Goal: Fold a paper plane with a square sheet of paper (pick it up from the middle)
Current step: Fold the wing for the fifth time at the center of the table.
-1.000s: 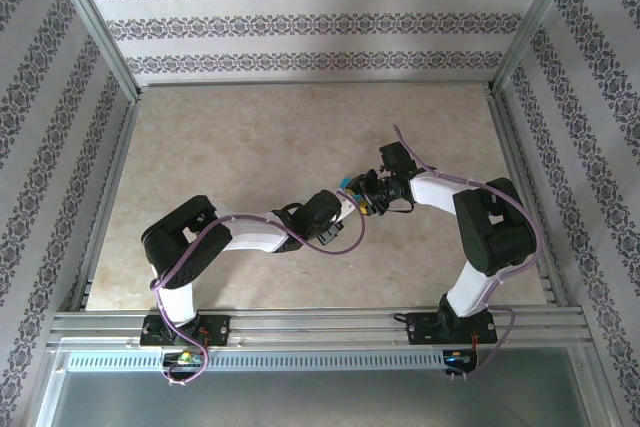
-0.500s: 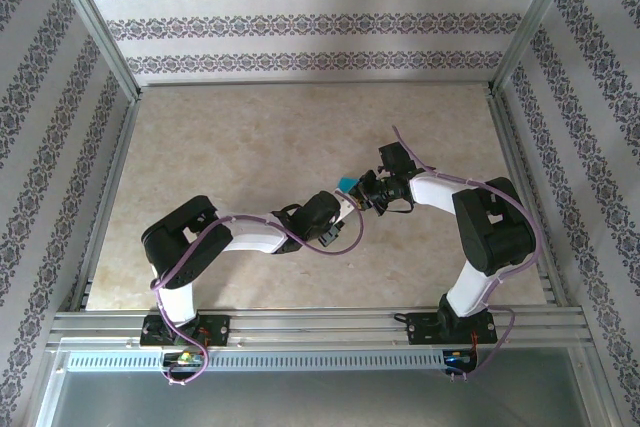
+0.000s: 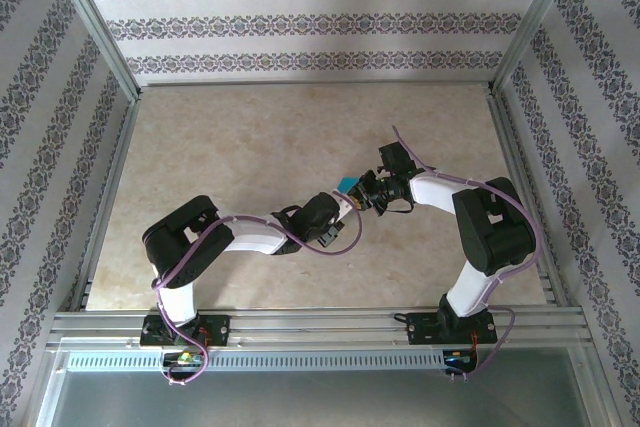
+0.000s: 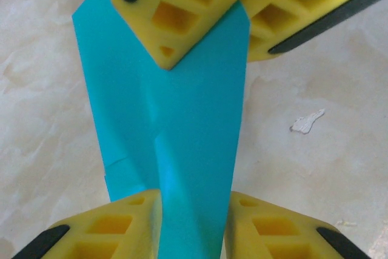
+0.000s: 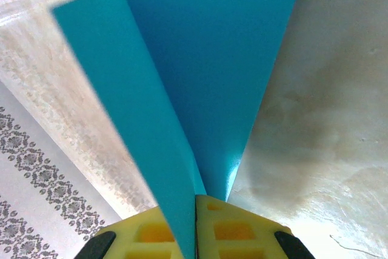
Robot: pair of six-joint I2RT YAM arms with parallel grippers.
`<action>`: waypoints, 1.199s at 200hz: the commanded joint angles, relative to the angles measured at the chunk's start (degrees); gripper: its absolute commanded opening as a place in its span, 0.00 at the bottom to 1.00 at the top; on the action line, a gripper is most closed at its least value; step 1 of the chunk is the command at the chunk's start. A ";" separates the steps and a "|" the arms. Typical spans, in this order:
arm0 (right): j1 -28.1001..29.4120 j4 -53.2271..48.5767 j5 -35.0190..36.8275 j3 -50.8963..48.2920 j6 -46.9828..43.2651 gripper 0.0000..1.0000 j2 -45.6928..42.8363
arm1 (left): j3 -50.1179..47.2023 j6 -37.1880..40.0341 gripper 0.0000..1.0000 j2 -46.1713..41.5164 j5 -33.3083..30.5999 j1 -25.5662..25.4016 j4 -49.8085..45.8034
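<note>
Seen from above, the left arm [image 3: 250,232] is stretched low from its base toward 2 o'clock, and the right arm [image 3: 485,227] is folded back toward 10 o'clock. The left gripper [image 3: 347,204] is set with fingers apart. The right gripper [image 3: 362,195], facing it tip to tip, is clamped on the folded teal paper [image 5: 206,77].

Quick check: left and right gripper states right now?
Left gripper: open, fingers apart with the blue paper between them.
Right gripper: shut on the blue paper.
</note>
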 commanded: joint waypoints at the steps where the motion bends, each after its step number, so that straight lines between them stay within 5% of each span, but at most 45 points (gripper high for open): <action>1: 0.16 -0.86 -0.84 0.24 0.05 0.10 -0.41 | -1.55 -0.73 0.34 -2.96 -1.97 -0.92 0.67; 46: 0.15 -0.86 -0.92 0.33 -0.03 0.09 -0.01 | -3.34 -1.81 0.33 -4.53 -2.72 -0.92 0.05; 118: 0.17 -0.74 -1.10 0.41 -0.04 0.12 0.26 | -3.12 -1.96 0.19 -3.41 -1.67 -0.92 -0.22; 176: -0.75 -2.26 -0.72 1.26 -1.84 0.47 -0.95 | -3.09 -4.45 0.08 -3.19 2.03 0.24 -0.73; 240: -3.50 -4.31 0.57 1.47 -5.39 0.72 -4.10 | -3.76 -9.31 0.05 -3.39 10.19 3.53 -0.21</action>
